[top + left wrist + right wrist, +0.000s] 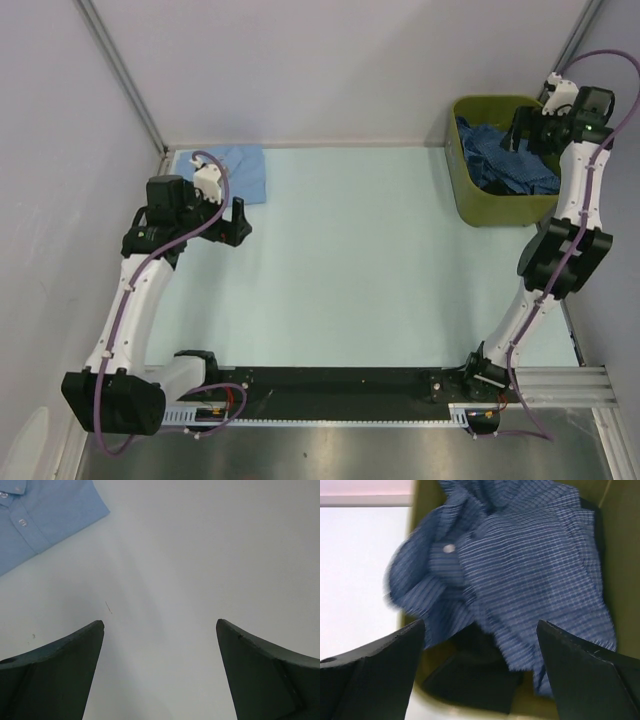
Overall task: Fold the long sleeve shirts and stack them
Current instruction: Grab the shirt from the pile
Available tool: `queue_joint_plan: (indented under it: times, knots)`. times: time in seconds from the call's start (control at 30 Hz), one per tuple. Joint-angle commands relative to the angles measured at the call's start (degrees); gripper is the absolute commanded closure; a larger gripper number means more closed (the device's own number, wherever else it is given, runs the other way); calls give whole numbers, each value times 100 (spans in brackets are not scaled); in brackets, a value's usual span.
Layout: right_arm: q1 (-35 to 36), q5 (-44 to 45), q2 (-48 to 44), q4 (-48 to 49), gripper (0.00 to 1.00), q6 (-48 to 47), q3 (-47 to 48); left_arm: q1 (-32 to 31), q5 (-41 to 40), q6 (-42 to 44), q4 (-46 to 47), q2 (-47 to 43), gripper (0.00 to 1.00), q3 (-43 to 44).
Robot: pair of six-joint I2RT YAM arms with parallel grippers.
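left gripper (160, 622) spread, empty | pale blue shirt (45, 515) folded, table 10 o'clock | right gripper (480, 622) spread over checked shirt (530, 555) bunched in bin (470, 200), 2 o'clock | risk: shallow pinch slips off cloth, or snagged shirt tips bin

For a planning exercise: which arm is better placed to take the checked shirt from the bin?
Right. The right gripper hangs open over the checked shirt in the green bin; the left gripper is across the table.

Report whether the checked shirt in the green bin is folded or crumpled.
Crumpled. The checked shirt lies heaped in the green bin in loose, uneven bunches, with no flat, squared edges.
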Motion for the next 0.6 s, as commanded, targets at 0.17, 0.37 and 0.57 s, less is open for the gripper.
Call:
queue_joint_plan:
  times: [0.17, 0.37, 0.57]
  knots:
    - [510, 1275, 1865, 1174, 0, -103, 1264, -16, -191, 292, -102, 376, 1, 274]
    - [800, 1707, 2656, 1615, 5, -253, 1544, -16, -402, 424, -208, 377, 1, 283]
    - [669, 1233, 2185, 1457, 98, 108, 1704, -16, -411, 459, -120, 289, 1, 344]
